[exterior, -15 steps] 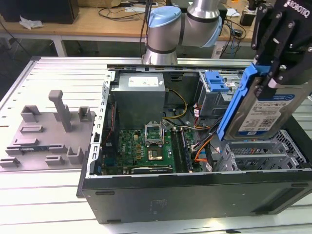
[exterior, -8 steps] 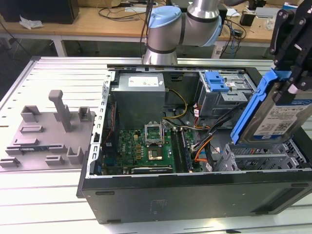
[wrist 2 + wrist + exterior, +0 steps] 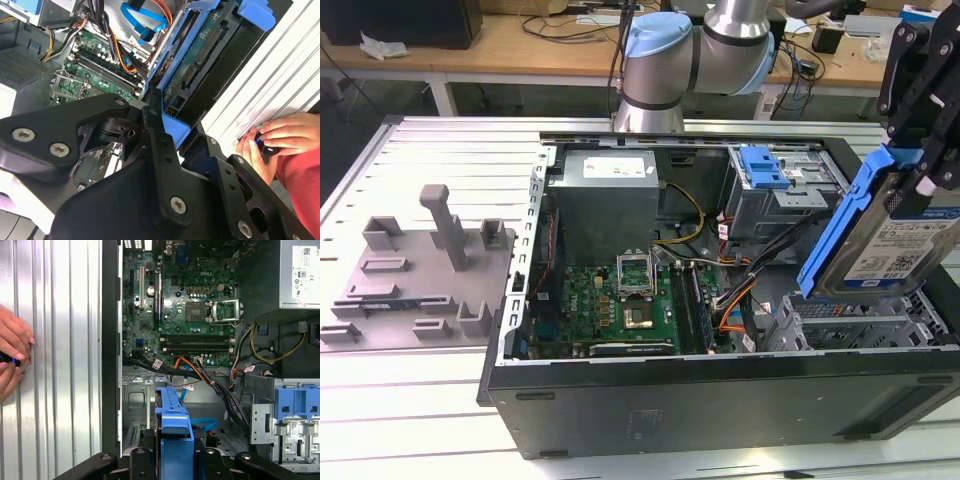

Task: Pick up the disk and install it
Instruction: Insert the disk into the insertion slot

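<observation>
The disk (image 3: 885, 245), a silver drive with a white-and-blue label in a bright blue carrier, hangs tilted on edge above the right end of the open computer case (image 3: 720, 400). My gripper (image 3: 918, 165) is shut on its upper end. Below it lies the grey metal drive cage (image 3: 850, 325). The second wrist view shows the disk's green circuit side (image 3: 200, 55) running away from the black gripper (image 3: 167, 132). In the first wrist view the blue carrier edge (image 3: 174, 425) sticks out from the gripper (image 3: 175, 462) over the cage floor (image 3: 135, 395).
Inside the case sit the motherboard (image 3: 610, 300), the grey power supply box (image 3: 605, 195), orange and blue cables (image 3: 735, 315) and a blue latch (image 3: 765, 165) on the rear cage. A person's hands (image 3: 280, 135) rest on the ribbed table beside the case. A grey fixture plate (image 3: 420, 270) lies at the exterior view's left.
</observation>
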